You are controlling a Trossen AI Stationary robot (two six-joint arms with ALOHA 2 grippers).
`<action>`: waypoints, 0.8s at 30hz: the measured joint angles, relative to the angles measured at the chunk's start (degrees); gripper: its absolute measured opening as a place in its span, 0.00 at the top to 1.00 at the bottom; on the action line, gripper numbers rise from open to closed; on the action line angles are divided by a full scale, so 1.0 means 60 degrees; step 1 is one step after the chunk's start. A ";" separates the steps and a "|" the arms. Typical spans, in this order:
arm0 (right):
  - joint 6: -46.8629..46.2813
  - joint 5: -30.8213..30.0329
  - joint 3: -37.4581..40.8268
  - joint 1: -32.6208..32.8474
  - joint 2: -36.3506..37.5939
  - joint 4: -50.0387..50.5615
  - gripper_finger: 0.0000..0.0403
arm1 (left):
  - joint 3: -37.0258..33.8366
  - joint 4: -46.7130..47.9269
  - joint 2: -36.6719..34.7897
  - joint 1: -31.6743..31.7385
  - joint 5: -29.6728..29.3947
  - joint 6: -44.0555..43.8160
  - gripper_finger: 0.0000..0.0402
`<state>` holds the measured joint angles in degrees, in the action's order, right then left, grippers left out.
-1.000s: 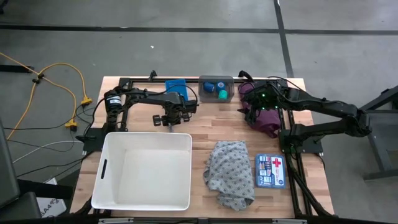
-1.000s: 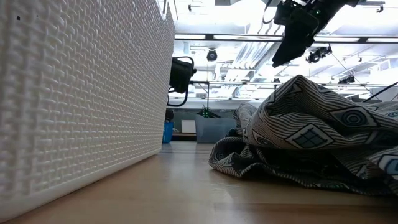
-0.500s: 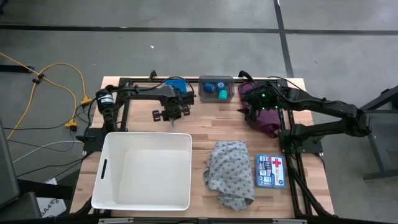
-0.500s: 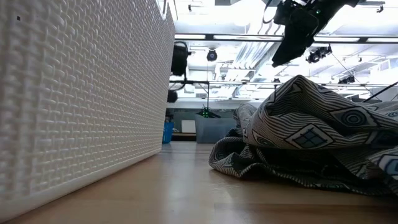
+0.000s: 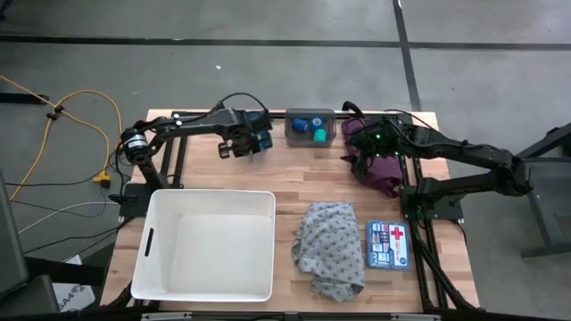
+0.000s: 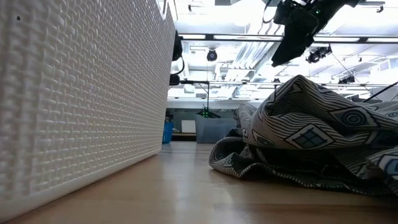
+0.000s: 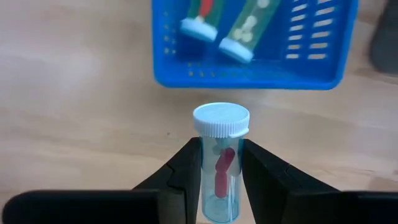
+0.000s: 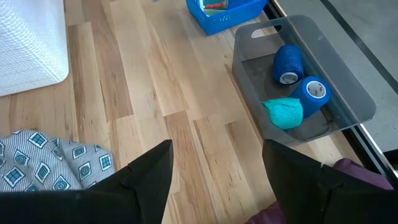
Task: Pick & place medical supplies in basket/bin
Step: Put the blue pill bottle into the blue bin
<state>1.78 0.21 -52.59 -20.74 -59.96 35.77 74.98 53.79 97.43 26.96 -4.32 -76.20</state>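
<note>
A robotics laboratory or test workshop in a large industrial hall. The butcher-block wooden table (image 5: 294, 174) stands on a bare grey concrete floor (image 5: 268, 71) crossed by dark seams. A black metal frame (image 5: 419, 209) bolted along the table edges carries two dark arms. A yellow extension cable (image 5: 89, 107) and loose black leads trail over the floor beside the table. Seen level from the table top, the room behind shows a high open ceiling with exposed white ducts and pipes (image 6: 249, 46), bright strip lights and further benches. The staged props, a first-aid box (image 5: 387, 244) and small sorting bins (image 8: 305, 74), mark a set-up for manipulation trials.
</note>
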 joint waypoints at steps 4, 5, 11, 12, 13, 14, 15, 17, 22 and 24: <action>0.0000 -0.0002 0.0001 0.0000 0.0000 -0.0003 0.41 | 0.0000 -0.0426 0.0000 0.0339 0.0305 0.0653 0.76; 0.0000 -0.0004 0.0001 0.0002 0.0000 -0.0004 0.41 | 0.0000 -0.0597 0.0000 0.0437 0.0383 0.0880 0.76; 0.0000 -0.0004 -0.0001 0.0001 0.0000 -0.0004 0.41 | 0.0000 -0.1194 0.0000 0.0994 0.0488 0.2280 0.76; 0.0000 -0.0004 0.0001 0.0000 0.0002 -0.0004 0.41 | 0.0000 -0.1219 0.0000 0.1074 0.0488 0.2493 0.76; 0.0000 -0.0004 -0.0001 0.0002 0.0000 -0.0004 0.41 | 0.0000 -0.1243 0.0000 0.1154 0.0472 0.2706 0.76; 0.0000 -0.0004 -0.0001 0.0000 0.0000 -0.0004 0.41 | 0.0000 -0.1273 0.0000 0.1210 0.0401 0.2920 0.76; 0.0000 -0.0004 -0.0001 0.0002 0.0000 -0.0004 0.41 | 0.0000 -0.1313 0.0000 0.1264 0.0306 0.3109 0.76; 0.0000 -0.0004 -0.0001 0.0002 0.0000 -0.0004 0.41 | 0.0000 -0.1364 0.0000 0.1353 0.0024 0.3447 0.76; 0.0000 -0.0005 0.0000 0.0002 0.0000 -0.0004 0.41 | 0.0000 -0.1627 0.0000 0.1451 -0.0614 0.4167 0.76; -0.0004 -0.0004 -0.0001 0.0002 0.0001 -0.0005 0.41 | 0.0000 -0.1620 0.0000 0.1447 -0.0921 0.4322 0.76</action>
<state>1.76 0.19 -52.60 -20.73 -59.96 35.74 74.98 44.07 97.43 35.64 -9.85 -50.26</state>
